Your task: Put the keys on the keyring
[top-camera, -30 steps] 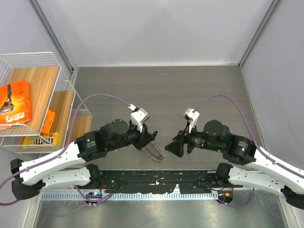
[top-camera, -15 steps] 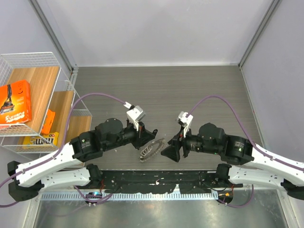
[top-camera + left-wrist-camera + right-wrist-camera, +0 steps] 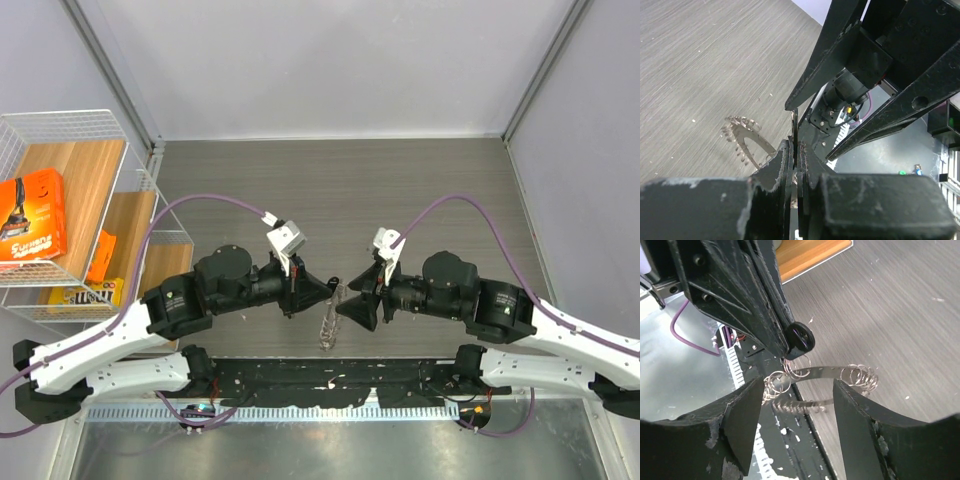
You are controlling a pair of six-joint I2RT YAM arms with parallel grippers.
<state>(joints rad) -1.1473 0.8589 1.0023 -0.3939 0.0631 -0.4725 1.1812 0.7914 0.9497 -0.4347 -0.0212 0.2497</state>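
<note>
We see two robot arms meeting tip to tip above a grey wood-grain desk (image 3: 400, 180). The left tool (image 3: 795, 145) is pinched narrow on a small key (image 3: 800, 337) with a dark round head. Just below the left tool hangs the keyring (image 3: 815, 372), a thin silvery band fringed with tiny silvery rings (image 3: 740, 134). Facing the left tool, the right tool (image 3: 796, 389) stands wide, with both jaws short of the keyring and not gripping it.

A white wire basket (image 3: 62, 114) beside the grey table's (image 3: 340, 185) left edge holds an orange box (image 3: 30, 215) on wooden boards (image 3: 88, 175).
</note>
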